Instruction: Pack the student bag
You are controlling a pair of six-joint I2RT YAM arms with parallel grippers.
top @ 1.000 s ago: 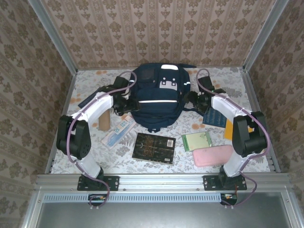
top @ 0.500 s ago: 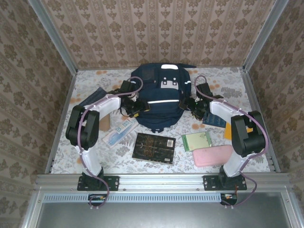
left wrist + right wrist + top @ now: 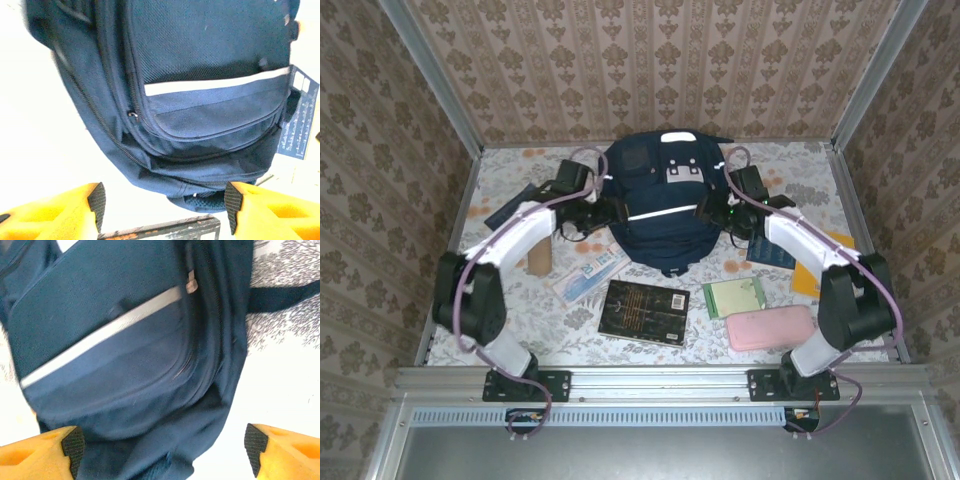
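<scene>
Book [image 3: 643, 312], black-covered, lies nearest, just in front of the student bag [image 3: 662, 205], which lies on the bench [image 3: 790, 165]. Left end effector [image 3: 605, 212] sits at the bag's left flank, right end effector [image 3: 712, 212] at its right flank. Both are spread wide, gripping nothing.

Overhead light: fairly bright, even light is falling on the bench [image 3: 800, 165], throwing only soft, short shadows beside the arms.
Left wrist exposure: the bench is blowing out to near white (its pattern is washing away), while the student bag [image 3: 200, 100] is showing a crisp weave.
Right wrist blur: the bag's white stripe [image 3: 100, 337] is smearing softly.
Near field: the yellow gripper fingers [image 3: 50, 212] are sitting fairly sharp.
Edges: the frame rails are leaning outward overhead.
</scene>
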